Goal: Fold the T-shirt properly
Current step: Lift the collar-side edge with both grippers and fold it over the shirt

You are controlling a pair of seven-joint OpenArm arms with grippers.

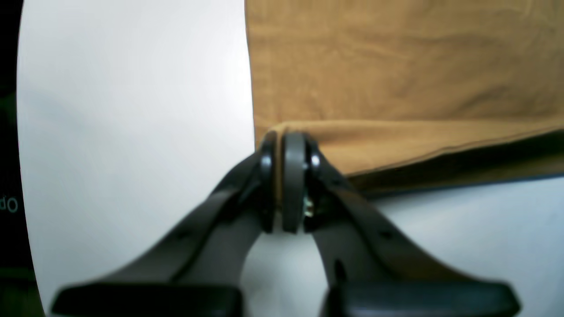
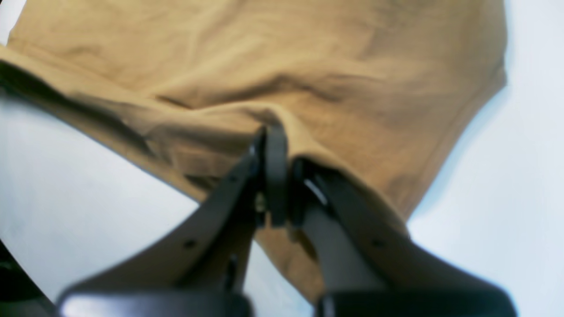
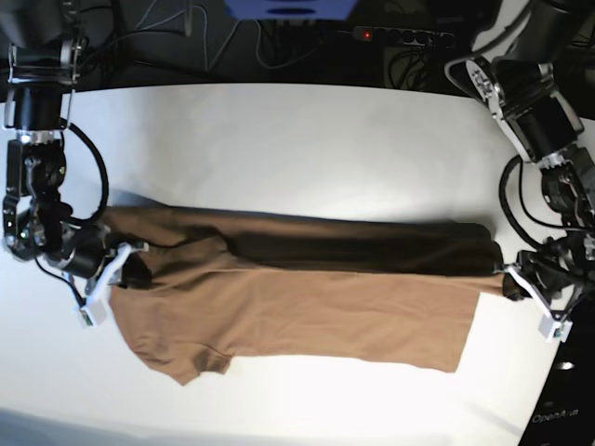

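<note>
My left gripper [image 1: 282, 145] has its jaws pressed together, pinching a folded corner of the T-shirt [image 1: 396, 70] at the cloth's edge; a thin sliver of tan fabric shows between the pads. My right gripper [image 2: 275, 136] is likewise clamped tight on a bunched ridge of the shirt, cloth draping down over and past the right finger. In the base view my left gripper [image 3: 509, 283] sits at the shirt's right end, near the hem corner, and my right gripper [image 3: 130, 265] at the left end by the sleeve area. The T-shirt [image 3: 307, 307] stretches sideways between both grips across the white table [image 3: 297, 139], a lifted fold along its far edge casting a dark band, the near layer lying flat, one short sleeve poking out toward the near-left. Cables and a power strip [image 3: 400, 35] lie beyond the table's far edge.
</note>
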